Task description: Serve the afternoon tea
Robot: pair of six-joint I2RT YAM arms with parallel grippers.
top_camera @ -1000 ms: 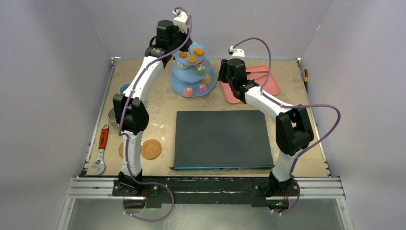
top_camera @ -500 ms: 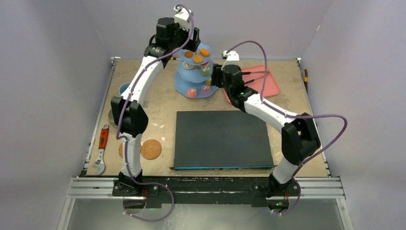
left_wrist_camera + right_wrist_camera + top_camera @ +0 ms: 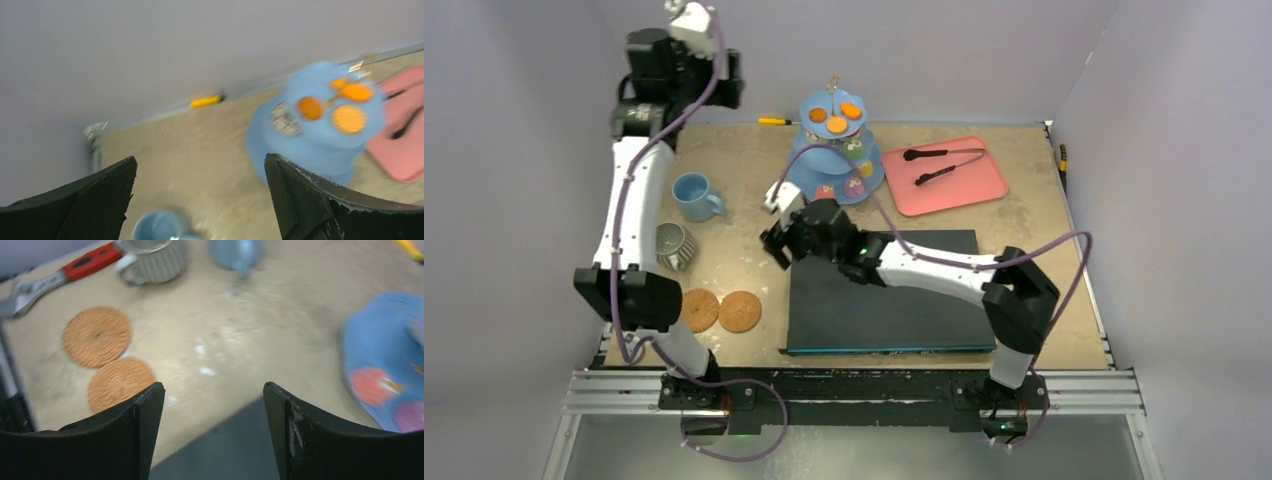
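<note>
The light-blue three-tier stand (image 3: 834,150) stands at the back centre, with orange cakes (image 3: 851,110) on its top tier and more cakes on the lower tiers. The light-blue mug (image 3: 692,195) sits left of it on the table. My left gripper (image 3: 732,82) hangs high at the back left, open and empty. In the left wrist view the blurred stand (image 3: 320,135) is to the right of the left gripper (image 3: 200,159) and the mug (image 3: 157,227) is below. My right gripper (image 3: 776,243) hovers open over the dark mat's far-left corner. It holds nothing in the right wrist view (image 3: 212,385).
A pink tray (image 3: 964,195) with black tongs (image 3: 939,155) lies right of the stand. A dark mat (image 3: 894,300) fills the middle. At the left are a grey ribbed cup (image 3: 674,243), two cork coasters (image 3: 739,311), a red-handled wrench (image 3: 636,310) and a yellow-handled tool (image 3: 774,121) by the back wall.
My left gripper has left the stand's top, opened and swung up to the back left. My right arm has swept left from the tray to the mat's corner, jaws widening.
</note>
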